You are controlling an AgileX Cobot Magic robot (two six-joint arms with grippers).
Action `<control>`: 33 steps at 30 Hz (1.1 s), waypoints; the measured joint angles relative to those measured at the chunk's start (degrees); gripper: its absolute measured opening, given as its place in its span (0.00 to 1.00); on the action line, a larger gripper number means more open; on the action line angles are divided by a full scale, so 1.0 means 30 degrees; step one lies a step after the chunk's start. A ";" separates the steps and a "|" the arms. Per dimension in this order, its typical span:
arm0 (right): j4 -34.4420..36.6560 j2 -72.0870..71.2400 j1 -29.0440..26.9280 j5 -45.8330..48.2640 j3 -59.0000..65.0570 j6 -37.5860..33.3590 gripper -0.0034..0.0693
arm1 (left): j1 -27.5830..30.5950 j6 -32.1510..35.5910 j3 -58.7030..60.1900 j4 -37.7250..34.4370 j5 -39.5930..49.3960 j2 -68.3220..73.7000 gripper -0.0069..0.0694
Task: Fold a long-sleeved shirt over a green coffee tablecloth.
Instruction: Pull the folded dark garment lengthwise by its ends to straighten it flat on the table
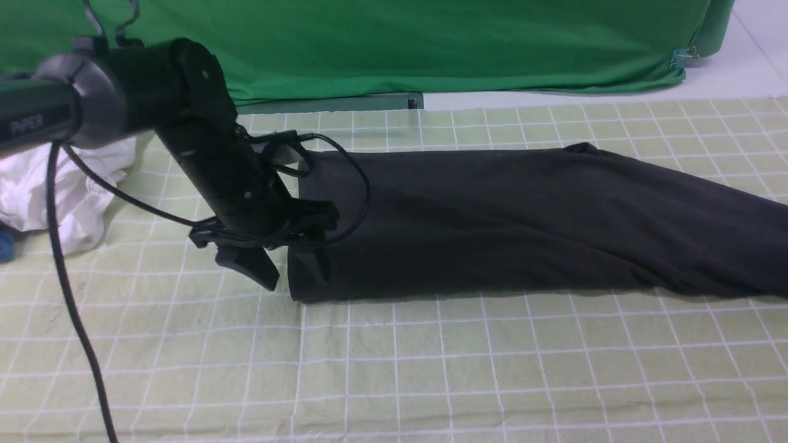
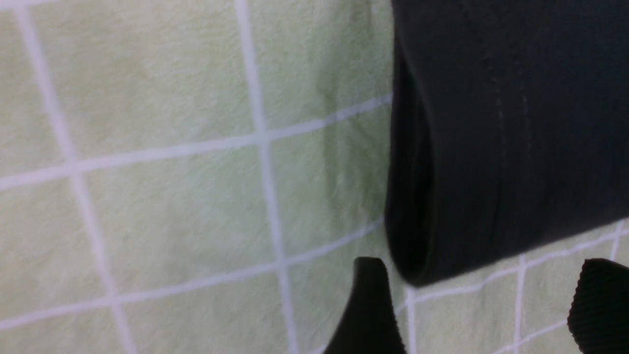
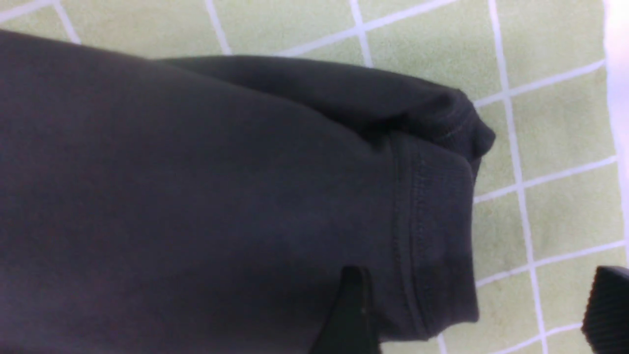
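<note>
Though folded flat, shirt [image 1: 492, 221] edge beside open tablecloth [image 1: 431, 369].

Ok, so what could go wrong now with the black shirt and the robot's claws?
1. The open left gripper sits right at the end of the long-sleeved shirt. If it lifts away carelessly, a finger might catch the fold and pull it open.
2. The arm's black cable loops close by that same end and might drag the cloth.
3. Below the open right gripper, the shirt's other end looks bunched, so the next fold may come out crooked.
</note>
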 joint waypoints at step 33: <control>0.1164 0.2801 0.0120 -0.1171 -0.0021 -0.2699 0.50 | -0.1129 0.0514 0.0000 0.0578 -0.1757 0.1208 0.19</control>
